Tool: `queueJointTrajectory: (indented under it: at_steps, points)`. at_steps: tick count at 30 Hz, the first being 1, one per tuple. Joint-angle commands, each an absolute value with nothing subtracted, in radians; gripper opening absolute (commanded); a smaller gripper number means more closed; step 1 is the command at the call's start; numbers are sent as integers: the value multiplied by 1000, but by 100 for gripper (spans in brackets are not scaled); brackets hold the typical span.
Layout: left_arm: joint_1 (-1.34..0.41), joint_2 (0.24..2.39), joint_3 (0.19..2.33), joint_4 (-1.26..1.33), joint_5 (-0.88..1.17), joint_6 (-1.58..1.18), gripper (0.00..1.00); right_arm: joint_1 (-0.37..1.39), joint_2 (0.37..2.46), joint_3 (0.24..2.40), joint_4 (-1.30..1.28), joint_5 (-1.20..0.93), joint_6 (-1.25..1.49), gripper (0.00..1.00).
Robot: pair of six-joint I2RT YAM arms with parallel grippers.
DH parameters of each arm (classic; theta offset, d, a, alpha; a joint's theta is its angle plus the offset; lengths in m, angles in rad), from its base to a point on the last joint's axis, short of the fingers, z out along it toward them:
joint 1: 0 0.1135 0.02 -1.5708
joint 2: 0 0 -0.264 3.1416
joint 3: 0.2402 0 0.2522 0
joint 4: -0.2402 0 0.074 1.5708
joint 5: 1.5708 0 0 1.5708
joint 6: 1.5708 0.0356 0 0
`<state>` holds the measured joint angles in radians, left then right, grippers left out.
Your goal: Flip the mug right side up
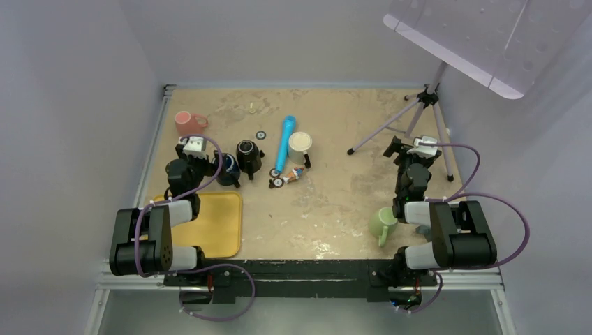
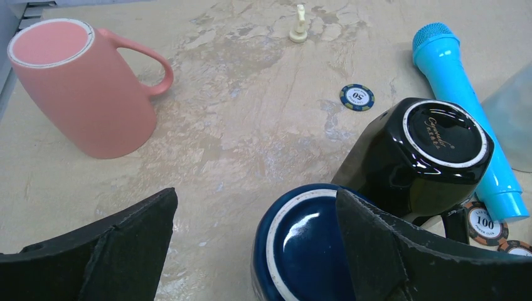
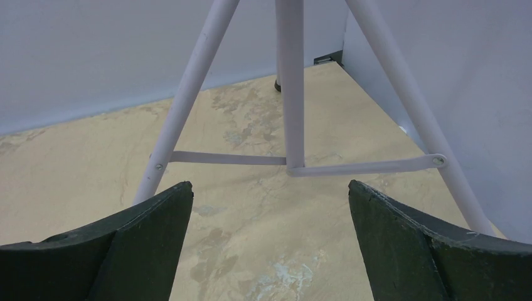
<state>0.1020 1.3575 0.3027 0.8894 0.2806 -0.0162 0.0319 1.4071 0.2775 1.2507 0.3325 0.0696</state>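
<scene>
A dark blue mug [image 2: 313, 251] stands upside down, base up, left of centre on the table [image 1: 335, 188]; it also shows in the top view [image 1: 227, 169]. My left gripper [image 2: 256, 210] is open just above it. The right finger [image 2: 401, 251] overlaps the mug's base and the left finger [image 2: 106, 251] hangs over bare table; whether it touches the mug I cannot tell. In the top view the left gripper [image 1: 209, 162] sits beside the mug. My right gripper [image 3: 270, 207] is open and empty, low over the table at the right [image 1: 408, 150].
A black mug [image 2: 420, 157] stands upside down against the blue one, and a pink mug [image 2: 81, 94] stands upside down at far left. Nearby are a blue microphone [image 2: 464, 106], poker chips [image 2: 357, 96], a white mug [image 1: 301, 144], a green mug [image 1: 382, 223], a yellow tray [image 1: 209, 223] and a tripod [image 3: 288, 88].
</scene>
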Motion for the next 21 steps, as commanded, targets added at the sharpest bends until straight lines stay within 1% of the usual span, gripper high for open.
queueJointTrajectory:
  at_steps: [1, 4, 8, 9, 10, 12, 14, 18, 21]
  points:
    - [98, 1360, 299, 960, 302, -24, 100, 30, 1394, 284, 1316, 362, 51, 98]
    - [98, 1360, 299, 960, 301, -24, 100, 31, 1387, 282, 1317, 358, 49, 98]
    - [97, 1354, 302, 955, 302, -25, 100, 31, 1278, 301, 1185, 356, 48, 98]
    - [98, 1336, 305, 944, 269, -38, 100, 31, 1250, 299, 1166, 364, 50, 98]
    - [97, 1306, 333, 888, 221, -61, 100, 31, 1221, 300, 1137, 365, 51, 98]
    - [99, 1255, 477, 591, 110, -99, 100, 33, 1163, 333, 1016, 374, 83, 98]
    - [112, 1260, 633, 317, 9, -143, 100, 35, 1124, 390, 851, 388, 166, 98]
    - [119, 1255, 795, 137, -62, -220, 93, 48, 1115, 436, 793, 335, 186, 97]
    - [115, 1312, 936, -42, -80, -337, 91, 66, 1112, 450, 765, 354, 187, 97]
